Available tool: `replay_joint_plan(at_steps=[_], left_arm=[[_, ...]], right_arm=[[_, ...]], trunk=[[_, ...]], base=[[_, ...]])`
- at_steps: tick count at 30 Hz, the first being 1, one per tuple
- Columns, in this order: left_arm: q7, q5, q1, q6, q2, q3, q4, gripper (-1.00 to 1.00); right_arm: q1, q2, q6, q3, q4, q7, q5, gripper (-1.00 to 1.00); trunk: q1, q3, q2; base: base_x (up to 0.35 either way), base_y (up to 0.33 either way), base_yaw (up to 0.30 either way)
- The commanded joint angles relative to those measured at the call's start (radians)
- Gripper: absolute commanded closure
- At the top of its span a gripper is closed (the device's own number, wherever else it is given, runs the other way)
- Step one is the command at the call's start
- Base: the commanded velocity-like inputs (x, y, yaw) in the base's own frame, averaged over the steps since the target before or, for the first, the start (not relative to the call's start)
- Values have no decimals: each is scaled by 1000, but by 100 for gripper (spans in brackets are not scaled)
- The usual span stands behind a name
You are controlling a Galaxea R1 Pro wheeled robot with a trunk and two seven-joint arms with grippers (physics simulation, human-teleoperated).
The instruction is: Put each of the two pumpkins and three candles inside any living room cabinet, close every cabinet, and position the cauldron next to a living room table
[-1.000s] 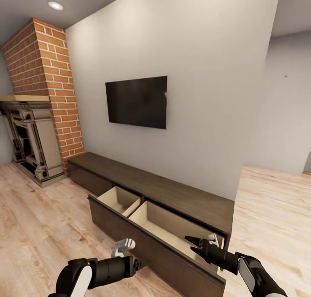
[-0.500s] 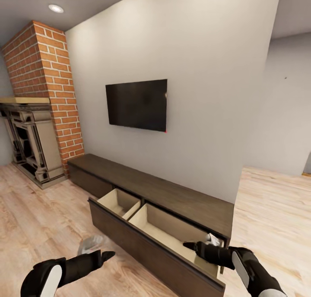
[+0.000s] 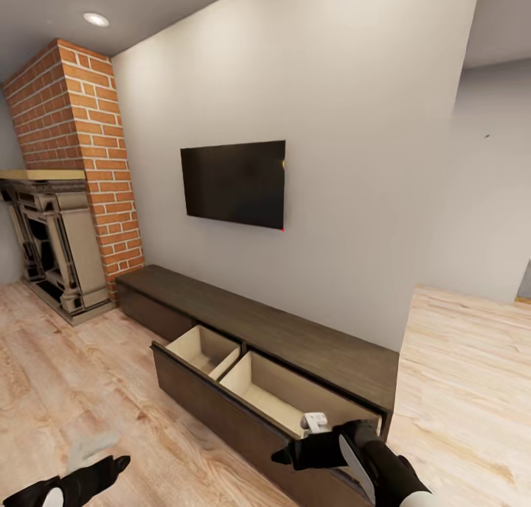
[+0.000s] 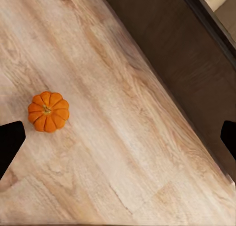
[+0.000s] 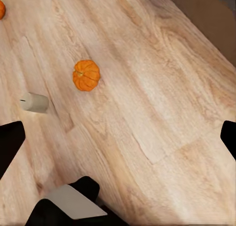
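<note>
step in hand is fetching: cabinet (image 3: 295, 345) drawer stands open, both pincers wide and empty, a pumpkin (image 4: 48, 112) and candle (image 5: 33, 102) on the floor (image 4: 123, 137); next, descend onto one.

Even, bright rendered light fills the room, with a recessed ceiling lamp (image 3: 96, 19) glowing above the brick column. Wide-angle distortion tilts walls toward the head view's edges. Shadows are soft; the pumpkin (image 4: 48, 111) stays crisp, floorboards slightly smeared.
</note>
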Motion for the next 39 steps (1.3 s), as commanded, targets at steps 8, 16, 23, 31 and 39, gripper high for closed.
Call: replay_joint_plan(at_steps=[8,16,23,31,39], left_arm=[[13,7,-1,-145,-18,2,188,-100],[14,7,-1,-272,-32,2,261,-100],[14,10,-1,-301,-32,6,324,-100],[10,12,-1,-319,-32,6,330,-100],[9,12,-1,-402,-33,2,330,-100]], right_arm=[[-1,71,5,101,0,-146,-11,-100],[-1,83,-3,173,-1,-189,-10,-100],[-1,87,-5,187,-1,-193,-12,-100],[-1,89,-6,189,-1,-194,-12,-100],[-1,93,-6,190,-1,-194,-12,-100]], trunk=[[-31,24,56],[-61,49,112],[-84,71,154],[-84,80,154],[-84,89,154]], base=[[0,0,0],[0,0,0],[0,0,88],[0,0,198],[0,0,212]])
